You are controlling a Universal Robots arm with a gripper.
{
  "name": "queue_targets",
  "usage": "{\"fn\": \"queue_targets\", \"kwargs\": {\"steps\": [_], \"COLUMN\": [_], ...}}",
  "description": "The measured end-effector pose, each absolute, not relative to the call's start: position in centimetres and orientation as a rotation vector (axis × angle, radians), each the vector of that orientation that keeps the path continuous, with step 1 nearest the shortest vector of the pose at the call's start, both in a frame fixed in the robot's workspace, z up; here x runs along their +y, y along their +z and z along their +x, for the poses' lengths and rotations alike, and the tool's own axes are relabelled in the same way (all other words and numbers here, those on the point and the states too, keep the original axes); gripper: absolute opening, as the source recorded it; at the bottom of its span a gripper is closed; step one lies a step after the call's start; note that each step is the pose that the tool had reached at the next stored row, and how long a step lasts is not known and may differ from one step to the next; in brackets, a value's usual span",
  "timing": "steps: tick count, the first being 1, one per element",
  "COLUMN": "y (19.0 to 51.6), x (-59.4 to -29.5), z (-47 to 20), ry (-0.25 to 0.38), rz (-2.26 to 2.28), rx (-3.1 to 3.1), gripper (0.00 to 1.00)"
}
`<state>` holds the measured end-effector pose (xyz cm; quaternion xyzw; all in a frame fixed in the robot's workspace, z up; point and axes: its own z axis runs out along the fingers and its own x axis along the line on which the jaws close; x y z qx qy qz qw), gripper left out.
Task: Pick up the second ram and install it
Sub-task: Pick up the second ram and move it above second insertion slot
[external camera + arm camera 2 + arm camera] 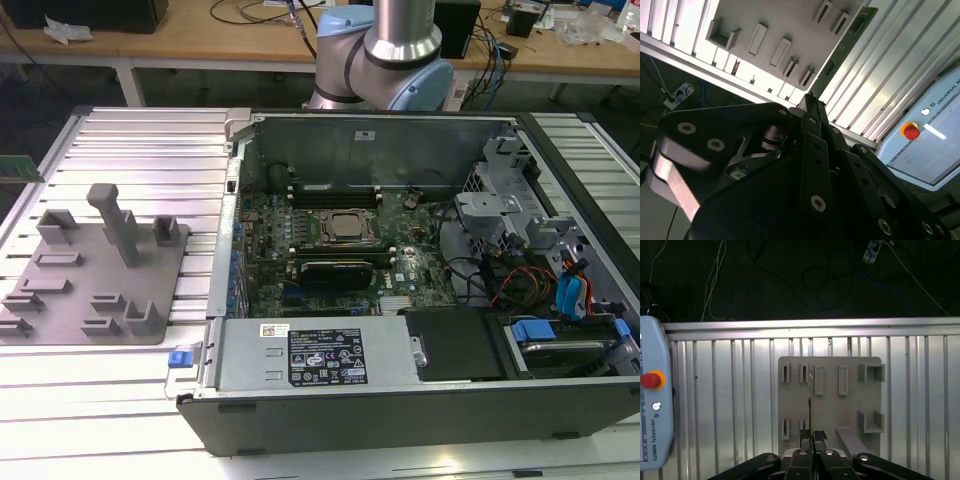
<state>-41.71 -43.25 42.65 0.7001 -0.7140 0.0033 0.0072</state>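
While pinched near its middle in the closed claw [812, 436], poised edge-on over the grey holder tray [830, 412] on the bench [715, 390]: second ram [810, 400]. Gripped so, likely, to keep its long edge free for a slot inside the open computer case [400, 410].

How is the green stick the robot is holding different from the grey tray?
The green stick is thin and narrow; the grey tray is broad, with slots and raised blocks. The stick is pinched in the gripper, while the tray lies flat on the ribbed metal table. The stick is green, the tray plain grey. Both have straight edges.
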Motion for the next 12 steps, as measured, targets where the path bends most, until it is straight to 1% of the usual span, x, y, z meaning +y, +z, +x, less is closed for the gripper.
{"fn": "queue_targets", "kwargs": {"steps": [12], "y": [42.6], "x": [-43.3], "z": [-36.9], "ry": [0.009], "rz": [2.187], "rx": [-2.234], "gripper": [0.09]}}
